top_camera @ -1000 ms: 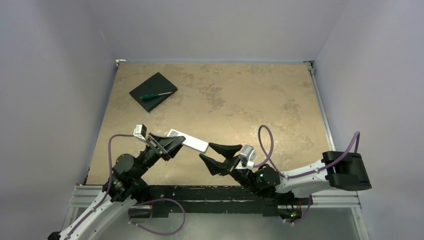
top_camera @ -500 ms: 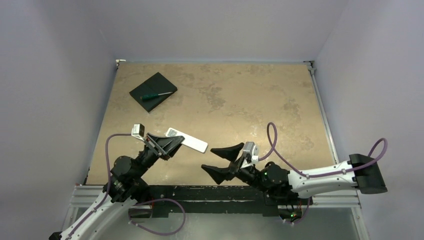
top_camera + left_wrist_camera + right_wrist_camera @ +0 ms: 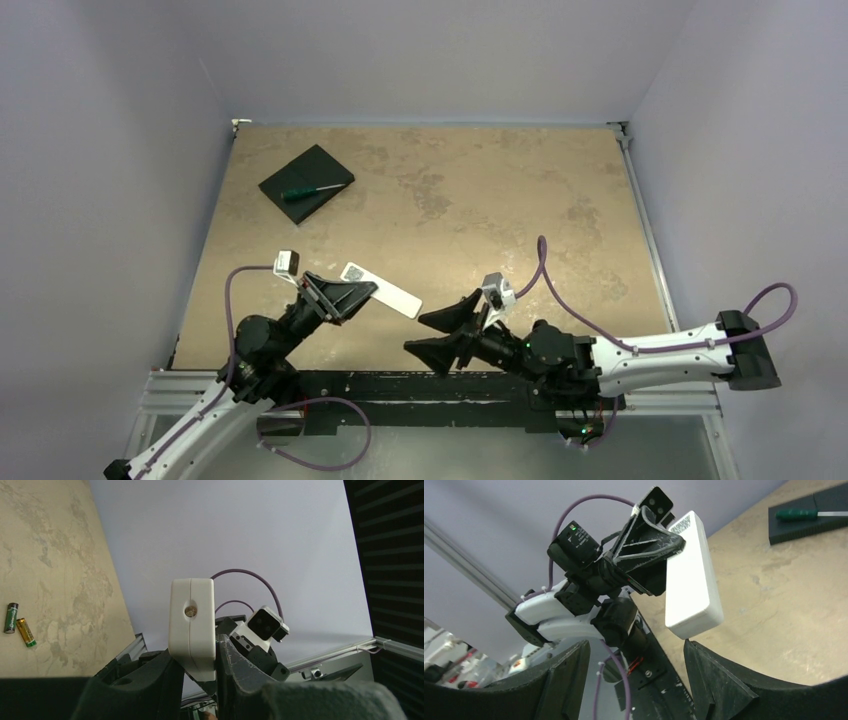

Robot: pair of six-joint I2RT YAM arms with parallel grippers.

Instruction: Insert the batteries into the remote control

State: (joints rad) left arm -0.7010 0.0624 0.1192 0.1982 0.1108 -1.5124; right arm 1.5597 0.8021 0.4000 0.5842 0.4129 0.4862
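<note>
My left gripper (image 3: 352, 295) is shut on one end of the white remote control (image 3: 392, 294) and holds it above the table, its plain white back toward the right arm. The remote's end face shows in the left wrist view (image 3: 192, 625) between the black fingers (image 3: 150, 680). In the right wrist view the remote (image 3: 689, 580) hangs just above my right gripper (image 3: 636, 677), which is open and empty. In the top view the right gripper (image 3: 440, 335) sits right of the remote's free end. Two batteries (image 3: 19, 625) lie side by side on the table in the left wrist view.
A flat black square pad (image 3: 307, 183) lies at the far left with a green-handled screwdriver (image 3: 312, 191) on it; both show in the right wrist view (image 3: 809, 517). The table's black front rail (image 3: 400, 385) runs under both grippers.
The right arm has stretched lower along the front edge and its gripper turned toward the remote. The left gripper has barely moved with the remote.
</note>
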